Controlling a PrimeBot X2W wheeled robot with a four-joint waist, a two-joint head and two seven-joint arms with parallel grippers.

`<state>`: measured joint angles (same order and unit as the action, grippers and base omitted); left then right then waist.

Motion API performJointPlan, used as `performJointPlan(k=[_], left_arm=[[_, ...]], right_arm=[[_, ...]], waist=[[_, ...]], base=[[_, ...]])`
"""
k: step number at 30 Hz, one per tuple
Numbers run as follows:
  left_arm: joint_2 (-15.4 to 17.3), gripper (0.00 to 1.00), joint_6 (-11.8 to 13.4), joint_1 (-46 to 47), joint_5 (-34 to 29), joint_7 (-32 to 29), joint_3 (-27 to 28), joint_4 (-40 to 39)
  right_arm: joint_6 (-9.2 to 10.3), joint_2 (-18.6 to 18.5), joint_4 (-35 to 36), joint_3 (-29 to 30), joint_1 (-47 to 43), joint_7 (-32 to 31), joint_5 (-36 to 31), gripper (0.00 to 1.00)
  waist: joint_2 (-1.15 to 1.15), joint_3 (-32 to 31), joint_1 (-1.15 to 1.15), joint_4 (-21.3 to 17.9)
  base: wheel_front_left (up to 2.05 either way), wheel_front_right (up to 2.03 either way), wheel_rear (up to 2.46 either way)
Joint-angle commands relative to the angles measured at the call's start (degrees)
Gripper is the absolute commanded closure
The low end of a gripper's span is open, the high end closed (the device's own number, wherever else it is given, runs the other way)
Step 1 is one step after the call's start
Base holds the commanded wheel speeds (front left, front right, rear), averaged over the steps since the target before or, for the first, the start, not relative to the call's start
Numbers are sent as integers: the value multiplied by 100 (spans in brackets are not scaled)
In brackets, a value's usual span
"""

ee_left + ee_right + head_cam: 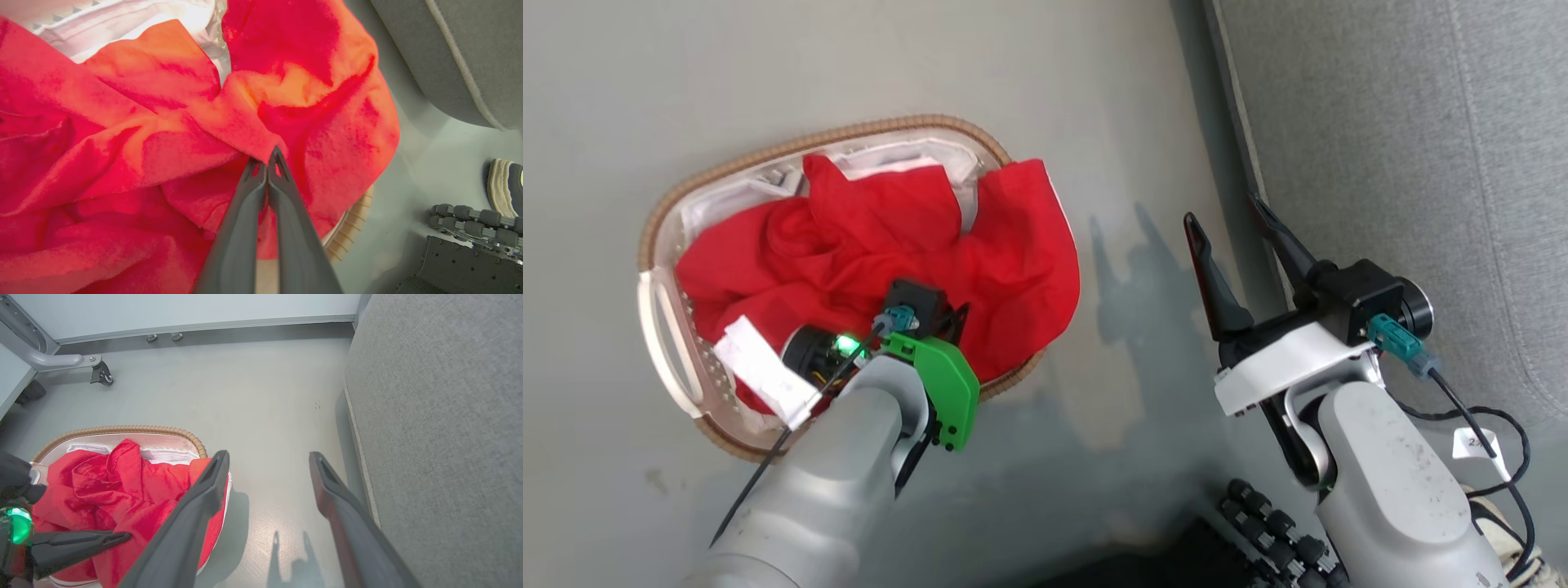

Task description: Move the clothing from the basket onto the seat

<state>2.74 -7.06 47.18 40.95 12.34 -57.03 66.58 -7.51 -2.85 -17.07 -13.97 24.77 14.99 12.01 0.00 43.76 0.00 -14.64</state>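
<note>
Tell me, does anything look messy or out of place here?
Only the clothing: one red flap spills over the rim of the basket on the side facing the seat, instead of lying inside. The left gripper is shut on a fold.

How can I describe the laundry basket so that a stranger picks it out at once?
Start at the large grey seat; on the pale floor beside it stands an oval laundry basket. Its brown woven rim and the bright red clothing heaped inside set it apart.
</note>
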Motion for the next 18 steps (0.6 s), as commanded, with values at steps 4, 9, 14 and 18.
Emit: performJointPlan(k=[4,9,14,18], left_arm=[[29,100,-33,-275,240,203,52,-102],[23,100,-45,-506,336,290,172,-411],[30,100,105,-1032,-88,286,816,-1139],[54,100,144,-1517,-480,281,1322,-1589]], right_arm=[[4,-21,-97,58,-240,29,-88,0],[4,-23,-202,146,-488,28,-174,0],[4,-24,-256,259,-830,29,-263,0],[4,-24,-287,303,-1055,29,-312,0]], waist=[[0,-762,0,185],[0,-1320,0,402],[0,-1985,0,683],[0,-2414,0,802]], base=[[0,0,0],[0,0,0],[0,0,0],[0,0,0]])
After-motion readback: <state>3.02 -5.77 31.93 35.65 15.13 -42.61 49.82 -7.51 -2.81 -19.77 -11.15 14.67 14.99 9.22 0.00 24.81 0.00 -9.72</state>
